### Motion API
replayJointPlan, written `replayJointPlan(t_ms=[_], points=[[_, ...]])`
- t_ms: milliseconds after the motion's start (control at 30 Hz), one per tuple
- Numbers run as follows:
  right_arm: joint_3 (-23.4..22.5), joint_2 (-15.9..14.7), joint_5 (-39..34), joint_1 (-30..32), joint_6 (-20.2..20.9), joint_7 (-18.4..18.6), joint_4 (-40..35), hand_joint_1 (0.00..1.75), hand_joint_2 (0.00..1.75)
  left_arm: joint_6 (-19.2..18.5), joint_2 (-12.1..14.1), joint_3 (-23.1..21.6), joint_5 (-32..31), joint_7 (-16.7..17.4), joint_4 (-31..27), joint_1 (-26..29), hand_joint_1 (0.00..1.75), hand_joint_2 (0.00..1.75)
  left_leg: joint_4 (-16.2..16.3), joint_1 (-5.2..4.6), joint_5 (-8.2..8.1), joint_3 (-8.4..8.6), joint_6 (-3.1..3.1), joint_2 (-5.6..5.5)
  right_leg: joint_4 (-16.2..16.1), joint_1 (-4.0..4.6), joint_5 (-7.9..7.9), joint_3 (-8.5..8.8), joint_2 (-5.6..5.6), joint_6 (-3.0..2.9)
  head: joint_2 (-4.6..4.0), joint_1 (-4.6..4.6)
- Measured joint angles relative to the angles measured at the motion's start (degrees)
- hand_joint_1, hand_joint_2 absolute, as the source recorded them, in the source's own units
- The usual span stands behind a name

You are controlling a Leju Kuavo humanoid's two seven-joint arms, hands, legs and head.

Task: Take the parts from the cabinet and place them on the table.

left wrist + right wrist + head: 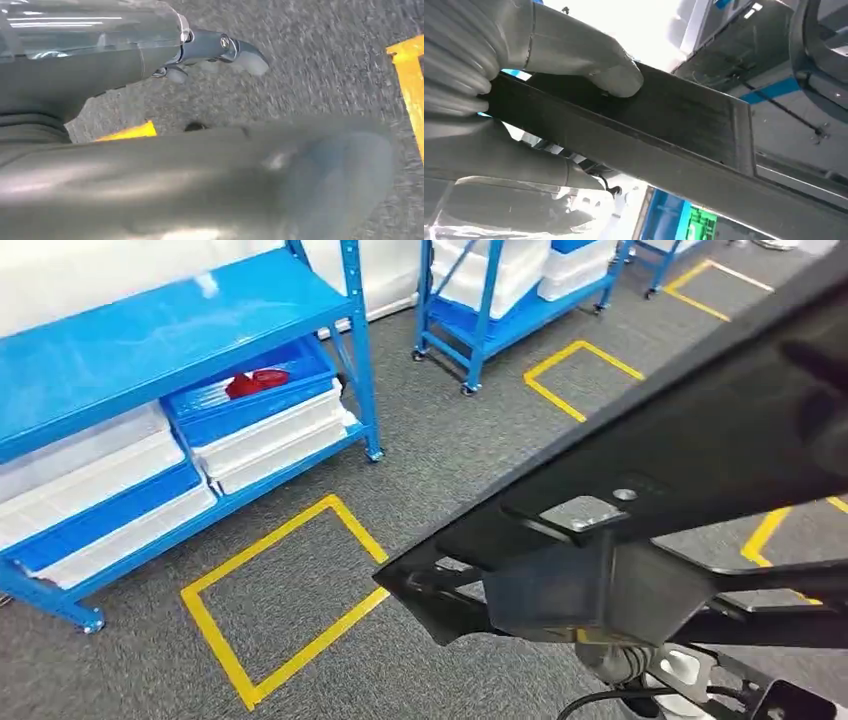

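Nearest, the right hand [499, 115] grips one long black part [634, 130] by its end, thumb pressed on the flat upper face and the other fingers [514, 170] curled under it, likely so the panel stays level while it is carried. From the head view this part [700, 440] runs slantwise across the robot's front, a black bracket on its underside, above the grey carpet [440, 470]; it is off the cabinet and no surface to receive it is visible, so the carry looks midway. The left hand [215, 52] hangs over the carpet with nothing in it; one finger sticks out, but blur keeps me from telling whether the fingers are spread or curled. On the floor are yellow tape squares: one whole square [285, 595] close by, a second [580, 375] farther off, and parts of others at the edges. Beyond stand three blue racks, the near rack [150, 330] holding white and blue bins, one blue bin [250, 400] with red pieces [255, 382] inside, too small to count surely.
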Motion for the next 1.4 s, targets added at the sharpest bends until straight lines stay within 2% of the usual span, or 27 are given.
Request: replayJointPlan(t_ms=[67, 100, 167, 200, 233, 367, 400, 433, 467, 533, 567, 600, 667, 700, 733, 767, 867, 900, 933, 967, 1033, 1100, 1133, 1200, 1233, 1267, 1400], points=[[0.2, 0.0, -1.5, -0.6, 0.8, 0.0, 0.7, 1.75, 1.75, 0.3, 0.0, 0.0, 0.1, -0.4, 0.0, 0.0, 0.00, 0.00, 0.1, -0.09, -0.06, -0.09, -0.06, 1.70, 3.6, -0.23, -0.19, -1.67, -0.40, 0.33, 0.00, 0.00], [0.3, 0.0, -2.7, -1.4, 1.2, 0.0, 1.4, 1.75, 1.75, 0.5, 0.0, 0.0, 0.3, -0.6, 0.0, -0.1, 0.00, 0.00, 0.1, -0.09, -0.12, -0.07, -0.16, 2.44, 1.4, -0.27, 1.49, -0.46, -0.62, 0.40, 0.00, 0.00], [0.3, 0.0, -4.4, -3.0, 1.6, 0.1, 2.3, 1.75, 1.75, 0.5, 0.0, 0.0, 0.7, -0.9, 0.0, -0.3, 0.00, 0.00, 0.2, -0.09, -0.30, 0.08, -0.44, 3.62, -7.5, -0.36, 5.80, 4.42, -1.72, 0.29, 0.00, -0.02], [0.4, 0.0, -5.4, -4.0, 2.0, 0.2, 2.8, 1.75, 1.75, 0.6, 0.0, 0.0, 1.2, -1.2, 0.0, -0.5, 0.00, 0.00, 0.4, -0.20, -0.50, 0.25, -0.75, 4.22, -13.9, -0.13, 6.70, 7.71, -4.79, -0.05, 0.00, -0.02], [0.5, 0.0, -6.1, -4.7, 2.3, 0.2, 3.5, 1.75, 1.75, 0.7, 0.1, 0.1, 1.7, -1.5, 0.0, -0.5, 0.00, 0.00, 0.4, -0.55, -0.55, 0.19, -1.08, 4.62, -13.7, 0.50, 6.27, 7.81, -5.35, -0.68, 0.00, 0.00], [0.5, 0.0, -8.2, -6.4, 3.1, 0.1, 6.6, 1.75, 1.75, 1.0, 0.3, 1.0, 3.5, -1.9, 0.0, -0.6, 0.00, 0.00, 0.3, -0.58, -0.73, 0.69, -2.35, 6.71, -14.1, 0.59, 6.74, 7.27, -2.85, -1.94, 0.00, -0.02], [0.5, 0.0, -8.7, -6.6, 3.5, 0.0, 7.5, 1.75, 1.75, 1.1, 0.5, 1.2, 3.9, -2.0, 0.0, -0.8, 0.00, 0.00, 0.6, -0.27, -1.25, 0.65, -2.82, 5.89, -14.6, 0.02, 7.10, 7.70, -2.29, -2.43, 0.00, -0.02], [0.5, -0.2, -9.3, -7.2, 3.8, -0.1, 8.3, 1.75, 1.75, 1.2, 0.6, 1.4, 4.2, -2.3, 0.0, -0.8, 0.00, 0.00, 2.8, -0.14, -2.92, -0.08, -3.05, 3.01, -14.6, -0.02, 7.16, 7.65, -1.80, -2.73, 0.00, -0.02], [0.5, -0.3, -9.6, -7.7, 3.9, -0.1, 8.9, 1.75, 1.75, 1.3, 0.6, 1.6, 4.3, -2.4, 0.0, -0.7, 0.00, 0.00, 6.4, -0.10, -5.04, -1.66, -3.16, 1.54, -14.6, 0.01, 7.31, 7.56, -1.36, -2.96, 0.00, -0.02], [0.5, -0.3, -10.0, -8.0, 4.0, -0.1, 10.6, 1.75, 1.75, 1.4, 0.9, 1.9, 4.3, -2.6, 0.0, -0.3, 0.00, 0.00, 16.5, -0.11, -9.33, -6.53, -3.37, 0.21, -14.6, 0.16, 7.37, 7.37, 0.08, -3.15, 0.00, -0.02], [0.5, -0.3, -10.1, -7.9, 3.9, -0.1, 11.1, 1.75, 1.75, 1.4, 1.1, 2.1, 4.5, -2.7, 0.0, -0.1, 0.00, 0.00, 19.2, -0.11, -9.66, -8.00, -3.34, 0.15, -14.6, 0.23, 7.39, 7.37, 0.82, -3.16, 0.00, -0.02], [0.5, -0.3, -10.1, -7.8, 3.7, -0.1, 11.8, 1.75, 1.75, 1.4, 1.2, 2.3, 4.6, -2.7, 0.0, 0.0, 0.00, 0.00, 18.9, -0.11, -8.59, -8.08, -3.23, 0.14, -14.5, 0.25, 7.39, 7.41, 1.54, -3.15, 0.00, -0.02], [0.5, -0.3, -9.3, -7.8, 2.9, -0.1, 12.7, 1.75, 1.75, 1.5, 1.6, 2.6, 4.6, -3.0, 0.0, 0.0, 0.00, 0.00, 10.9, -0.12, -3.28, -4.74, -2.69, -0.38, -14.4, 0.30, 7.38, 7.58, 3.05, -3.13, 0.00, -0.02], [0.5, -0.3, -8.8, -7.8, 2.8, -0.2, 13.0, 1.75, 1.75, 1.4, 1.8, 2.6, 4.6, -3.2, 0.0, 0.0, 0.00, 0.00, 5.3, -0.14, -0.48, -2.24, -2.26, -1.75, -14.4, 0.33, 7.39, 7.68, 3.74, -3.05, 0.00, -0.02], [0.5, -0.3, -8.5, -7.7, 2.7, -0.2, 13.2, 1.75, 1.75, 1.4, 2.2, 2.7, 4.6, -3.2, -0.1, 0.1, 0.00, 0.00, 1.6, -0.09, 0.21, -0.87, -1.79, -4.82, -14.4, 0.11, 7.42, 7.54, 4.16, -2.92, 0.00, 0.00], [0.5, -0.3, -8.1, -7.6, 2.5, -0.2, 13.4, 1.75, 1.75, 1.3, 2.2, 2.7, 4.3, -3.2, -0.1, 0.2, 0.00, 0.00, 0.3, 0.05, -0.17, -0.36, -1.87, -4.99, -14.1, 0.34, 7.43, 7.21, 5.03, -2.51, 0.00, 0.00], [0.5, -0.3, -7.1, -6.7, 2.4, -0.2, 13.8, 1.75, 1.75, 1.2, 2.6, 2.7, 4.2, -3.1, -0.1, 0.1, 0.00, 0.00, 0.4, -0.44, 0.08, -0.36, -1.50, -3.43, -14.5, -0.30, 8.03, 6.60, 6.68, -1.26, 0.00, -0.02], [0.5, -0.3, -6.8, -6.7, 2.4, -0.2, 14.1, 1.75, 1.75, 1.1, 2.6, 2.7, 4.2, -2.9, -0.1, -0.1, 0.00, 0.00, -0.5, 0.26, 0.60, -0.14, -1.03, -2.58, -14.3, 0.09, 7.86, 6.51, 6.35, -1.04, 0.00, -0.02], [0.3, -0.3, -6.6, -6.7, 2.4, -0.2, 14.2, 1.75, 1.75, 1.1, 2.8, 2.7, 4.1, -2.8, -0.1, -0.2, 0.00, 0.00, -0.7, 0.22, 0.75, 0.04, -0.80, -1.95, -13.2, 0.24, 6.95, 6.03, 3.06, -0.85, 0.00, 0.00], [0.3, -0.3, -6.4, -7.0, 2.4, -0.2, 14.4, 1.75, 1.75, 1.1, 3.0, 2.7, 4.1, -2.7, -0.1, -0.2, 0.00, 0.00, -0.8, 0.20, 0.70, 0.03, -0.40, -1.27, -10.0, 0.18, 4.74, 4.47, 0.83, -0.55, 0.00, -0.02], [0.3, 0.0, -6.2, -7.0, 2.3, -0.2, 14.9, 1.75, 1.75, 0.9, 3.4, 2.7, 4.0, -2.1, -0.1, 0.0, 0.00, 0.00, -0.8, 0.06, 0.65, -0.04, -0.34, 0.32, -0.4, -0.27, 0.46, -0.15, -0.25, 0.01, 0.00, 0.00], [0.3, 0.0, -6.0, -6.9, 1.9, -0.2, 15.3, 1.75, 1.75, 0.8, 3.7, 2.7, 3.7, -1.5, -0.1, 0.0, 0.00, 0.00, -0.7, 0.06, 0.56, -0.09, -0.47, 1.74, 3.6, -0.66, 0.07, -2.17, -0.42, 0.49, 0.00, 0.00], [0.3, 0.0, -5.8, -6.9, 1.7, -0.2, 15.5, 1.75, 1.75, 0.7, 3.8, 2.7, 3.6, -1.3, -0.1, -0.1, 0.00, 0.00, -0.7, 0.08, 0.44, -0.04, -0.63, 2.42, 1.5, -0.81, 1.71, -1.16, -0.65, 0.62, 0.00, 0.00], [0.2, 0.0, -5.2, -6.9, 1.2, -0.2, 15.8, 1.75, 1.75, 0.6, 3.8, 2.7, 3.6, -1.2, -0.1, -0.3, 0.00, 0.00, -0.3, 0.11, 0.01, 0.13, -0.99, 3.66, -8.6, -0.95, 6.60, 4.24, -2.33, 0.62, 0.00, -0.02], [0.2, 0.0, -5.0, -6.9, 1.1, -0.2, 15.8, 1.75, 1.75, 0.6, 4.0, 2.7, 3.7, -1.2, -0.1, -0.4, 0.00, 0.00, 0.0, -0.11, -0.30, 0.24, -1.39, 4.12, -13.3, -0.76, 7.27, 6.62, -5.44, 0.38, 0.00, 0.00], [0.2, 0.0, -4.9, -6.9, 1.1, -0.2, 15.9, 1.75, 1.75, 0.6, 4.3, 2.7, 3.7, -1.3, -0.1, -0.4, 0.00, 0.00, 0.2, -0.53, -0.60, 0.16, -1.73, 4.36, -13.6, 0.08, 6.48, 6.77, -6.79, -0.24, 0.00, 0.00], [0.1, 0.0, -3.6, -6.5, 1.2, -0.2, 16.1, 1.75, 1.75, -0.2, 4.4, 2.7, 3.9, -2.2, -0.1, -0.6, 0.00, 0.00, 0.0, -0.35, -1.05, 0.98, -3.18, 7.06, -13.8, 0.20, 6.89, 6.31, -3.35, -1.97, 0.00, -0.02]])
